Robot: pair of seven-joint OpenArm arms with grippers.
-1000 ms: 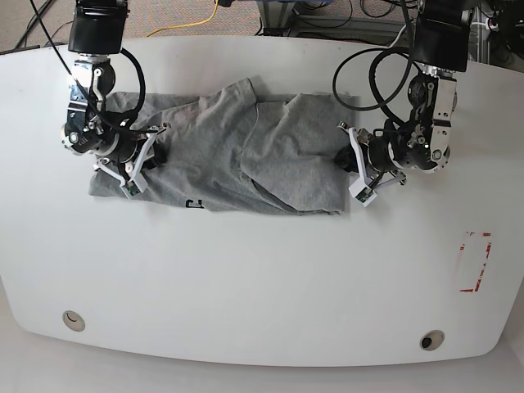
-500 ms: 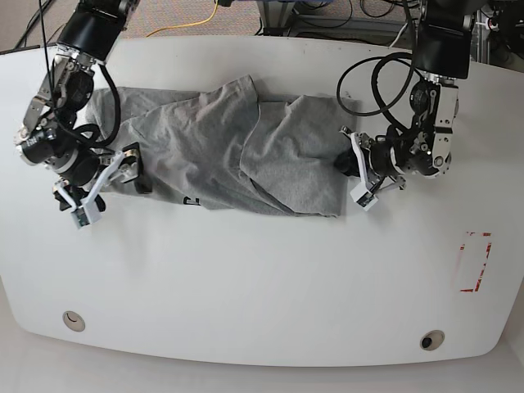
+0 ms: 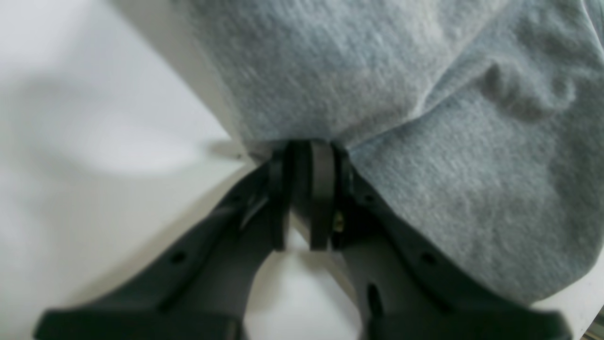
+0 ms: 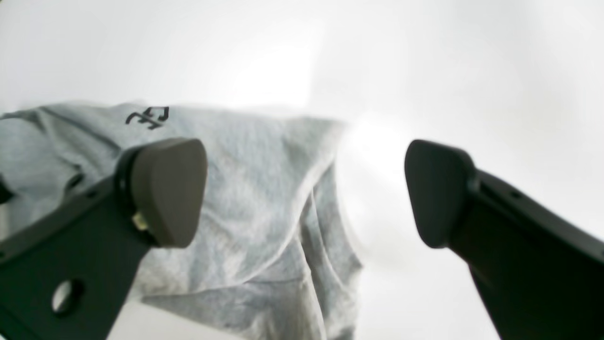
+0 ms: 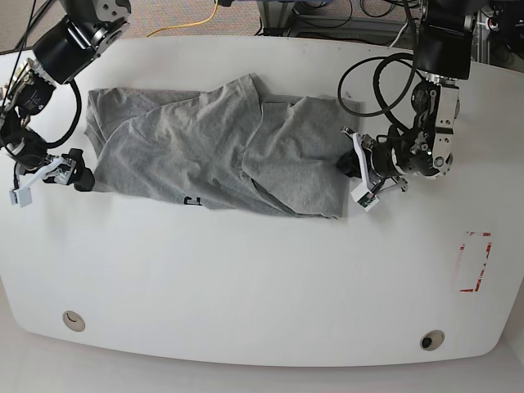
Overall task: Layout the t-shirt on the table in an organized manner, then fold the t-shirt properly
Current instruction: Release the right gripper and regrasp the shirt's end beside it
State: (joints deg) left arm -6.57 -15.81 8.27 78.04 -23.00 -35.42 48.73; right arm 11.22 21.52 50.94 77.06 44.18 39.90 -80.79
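The heather-grey t-shirt [image 5: 213, 151] lies rumpled across the far half of the white table [image 5: 246, 278], with dark lettering [image 5: 192, 202] at its near edge. In the base view my left gripper [image 5: 350, 166] sits at the shirt's right edge. The left wrist view shows this gripper [image 3: 306, 156] shut on a pinch of the t-shirt [image 3: 401, 94]. My right gripper [image 5: 51, 178] hovers just off the shirt's left edge. In the right wrist view it [image 4: 304, 193] stands wide open with nothing held, and the t-shirt [image 4: 245, 156] lies below it.
A red dashed rectangle [image 5: 475, 262] marks the table at the right. Two round grommet holes [image 5: 74, 320] [image 5: 431, 339] sit near the front edge. Cables and floor lie beyond the far edge.
My right gripper opened, let go of the shirt's left part and swung left off the cloth. The shirt's left side now lies flatter. The left gripper kept its pinch.
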